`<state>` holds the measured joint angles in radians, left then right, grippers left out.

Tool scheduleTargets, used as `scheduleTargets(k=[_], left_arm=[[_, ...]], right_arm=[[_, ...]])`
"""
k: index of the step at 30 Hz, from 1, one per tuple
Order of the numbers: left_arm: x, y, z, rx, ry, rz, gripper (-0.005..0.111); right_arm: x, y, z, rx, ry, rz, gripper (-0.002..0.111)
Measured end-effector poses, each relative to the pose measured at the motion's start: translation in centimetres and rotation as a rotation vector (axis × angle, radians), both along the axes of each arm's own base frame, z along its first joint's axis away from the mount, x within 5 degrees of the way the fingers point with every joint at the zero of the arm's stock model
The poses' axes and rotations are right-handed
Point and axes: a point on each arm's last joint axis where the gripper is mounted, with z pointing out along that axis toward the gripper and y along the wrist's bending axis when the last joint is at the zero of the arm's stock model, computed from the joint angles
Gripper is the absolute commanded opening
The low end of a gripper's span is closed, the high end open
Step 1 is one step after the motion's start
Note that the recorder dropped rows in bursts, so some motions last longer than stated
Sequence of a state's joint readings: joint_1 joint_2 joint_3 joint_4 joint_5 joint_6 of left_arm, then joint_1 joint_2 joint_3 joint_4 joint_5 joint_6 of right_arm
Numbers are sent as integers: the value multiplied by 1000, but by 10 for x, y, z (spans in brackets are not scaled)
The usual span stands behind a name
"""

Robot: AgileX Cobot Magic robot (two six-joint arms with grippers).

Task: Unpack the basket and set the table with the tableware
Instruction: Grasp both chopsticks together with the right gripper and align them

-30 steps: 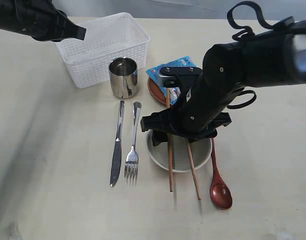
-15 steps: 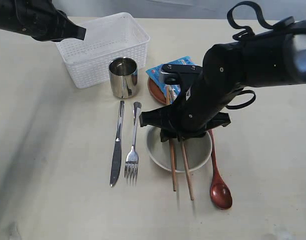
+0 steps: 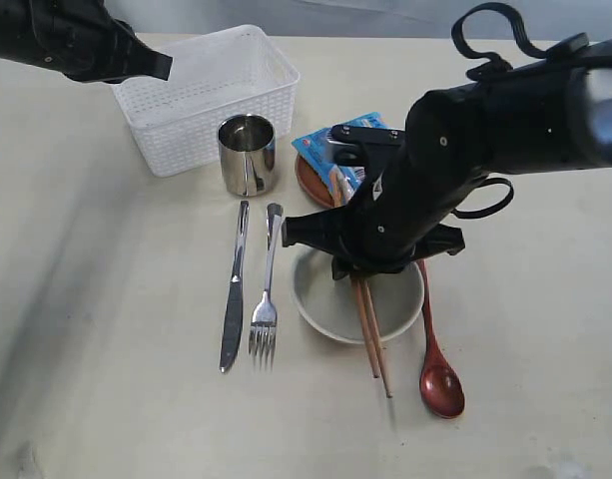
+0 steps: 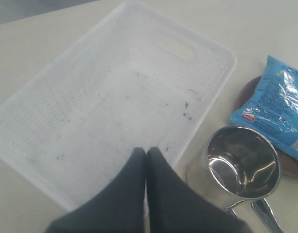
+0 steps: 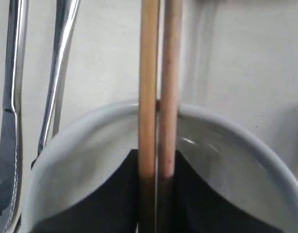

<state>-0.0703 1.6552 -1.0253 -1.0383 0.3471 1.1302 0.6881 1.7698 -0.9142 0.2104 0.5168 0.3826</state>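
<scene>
Surface: a large flat pale cream-beige tabletop (image 3: 106, 329) is seen.
Far side: a white perforated rectangular plastic basket (image 3: 201, 120) is set, with a shiny steel cup (image 3: 248, 155) just beside it.
Middle: a steel knife (image 3: 234, 294) and a steel fork (image 3: 267, 289) are laid side by side.
Right: a cream round bowl (image 3: 320, 297) is placed near a reddish-brown round plate (image 3: 307, 180); a dark red spoon (image 3: 440, 379) is laid beside the bowl.

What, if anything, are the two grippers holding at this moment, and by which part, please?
The right gripper pinches the two chopsticks side by side near their middle, over the bowl. The left gripper is shut and holds nothing.
</scene>
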Motion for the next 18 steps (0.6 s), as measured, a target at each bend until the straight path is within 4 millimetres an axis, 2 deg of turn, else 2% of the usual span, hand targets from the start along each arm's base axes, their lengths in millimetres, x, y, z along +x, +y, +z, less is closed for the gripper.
scheduleTargets(k=[18], left_arm=[[0,0,0,0,0,0,0]], right_arm=[[0,-3,-3,8,10,-117,10]])
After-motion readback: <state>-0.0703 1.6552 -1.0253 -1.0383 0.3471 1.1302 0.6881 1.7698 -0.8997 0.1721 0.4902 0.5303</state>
